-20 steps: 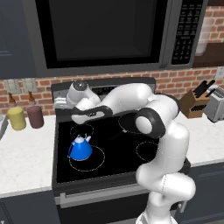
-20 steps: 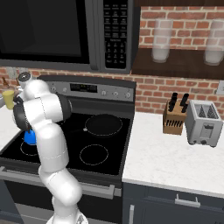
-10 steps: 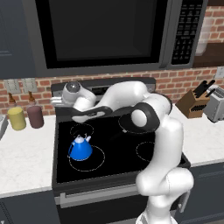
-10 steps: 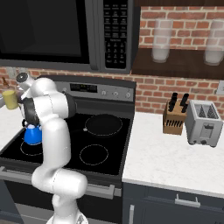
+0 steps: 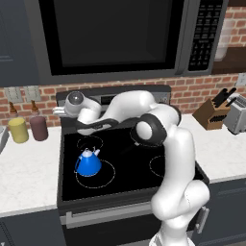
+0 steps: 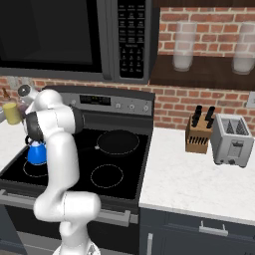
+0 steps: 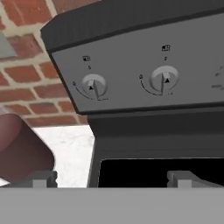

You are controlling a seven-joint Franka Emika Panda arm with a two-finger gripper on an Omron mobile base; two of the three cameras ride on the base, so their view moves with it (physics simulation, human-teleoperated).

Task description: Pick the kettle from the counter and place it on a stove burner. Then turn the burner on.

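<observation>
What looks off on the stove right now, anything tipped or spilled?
Nothing stands out. The kettle sits upright on the big ringed burner, with no spill on the cooktop glass. The gripper faces the stove knobs, empty.

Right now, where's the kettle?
The kettle sits on the cooktop's front-left stove burner in the left base view, inside the large white circle. The gripper is up near the stove's back control panel.
</observation>
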